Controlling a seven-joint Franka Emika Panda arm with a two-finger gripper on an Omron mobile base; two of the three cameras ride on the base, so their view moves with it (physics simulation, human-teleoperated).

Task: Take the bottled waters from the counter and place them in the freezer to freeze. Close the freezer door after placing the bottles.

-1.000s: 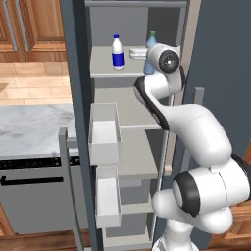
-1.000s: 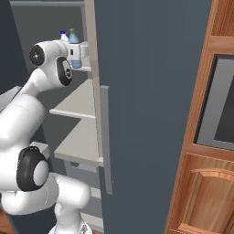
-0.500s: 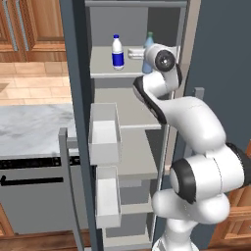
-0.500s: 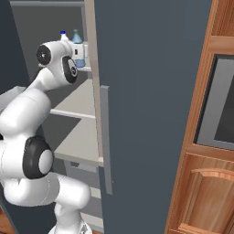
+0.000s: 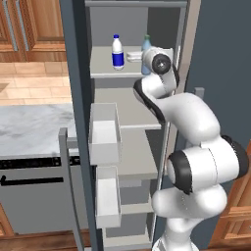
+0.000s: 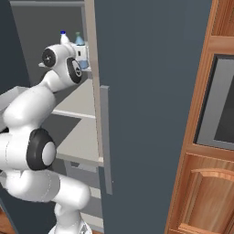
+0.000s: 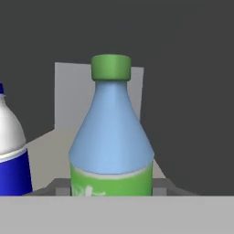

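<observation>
The claw (image 7: 112, 192) is clamped on the pale blue bottle (image 7: 112, 137), upright between its fingers. The clear bottle (image 7: 11, 155) stands just beside it, on the same freezer shelf (image 5: 105, 66).

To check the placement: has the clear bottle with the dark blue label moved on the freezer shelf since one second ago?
No. The clear bottle with the dark blue label stands at the same spot on the grey freezer shelf.
</observation>
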